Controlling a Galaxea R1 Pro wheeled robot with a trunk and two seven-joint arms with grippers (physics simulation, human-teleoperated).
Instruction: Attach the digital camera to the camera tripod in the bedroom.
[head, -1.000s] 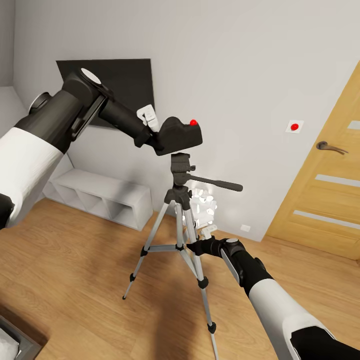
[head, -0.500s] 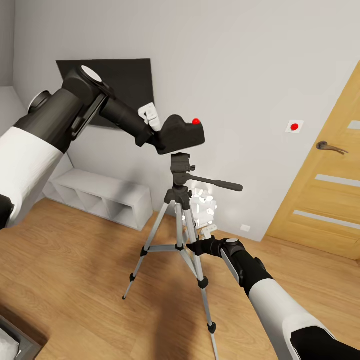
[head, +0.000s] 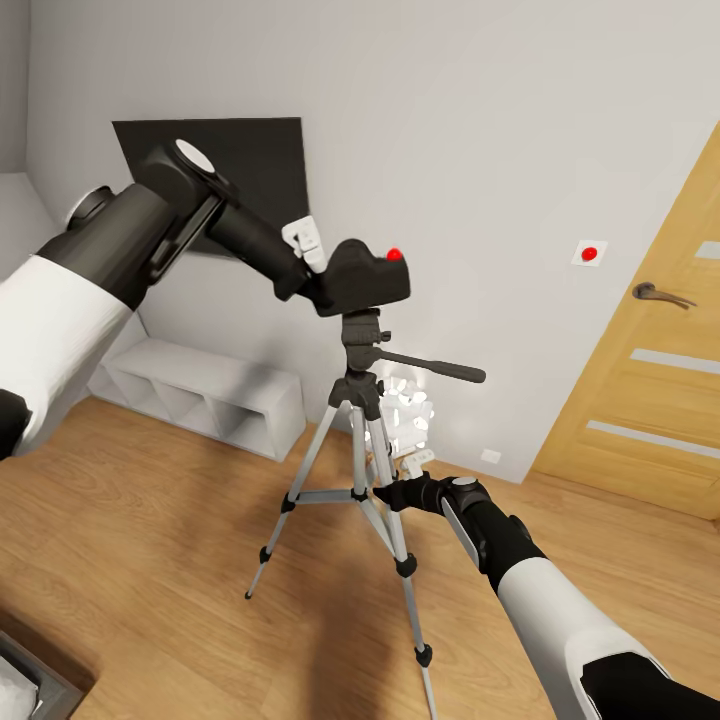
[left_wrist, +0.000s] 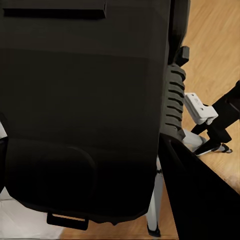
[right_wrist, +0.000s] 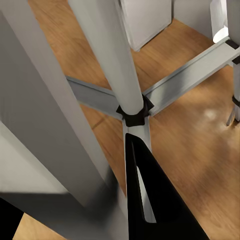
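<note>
I keep the left claw (head: 318, 283) clamped on the digital camera (head: 366, 283), seating it squarely on the camera tripod (head: 362, 345); the right claw (head: 392, 492) grips a leg.

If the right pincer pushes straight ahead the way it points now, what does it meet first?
Most likely the camera tripod: the right pincer sits at a silver leg, with the black centre brace hub just beyond. Depth is unclear, so it may already touch the leg.

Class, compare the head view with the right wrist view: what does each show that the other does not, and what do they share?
Head view alone: the small black digital camera with a red dot held by the left gripper at the tripod's black head, plus the oak door. Right wrist view alone: a close look at the black centre joint. Shared: the silver-legged camera tripod and light wood floor.
</note>
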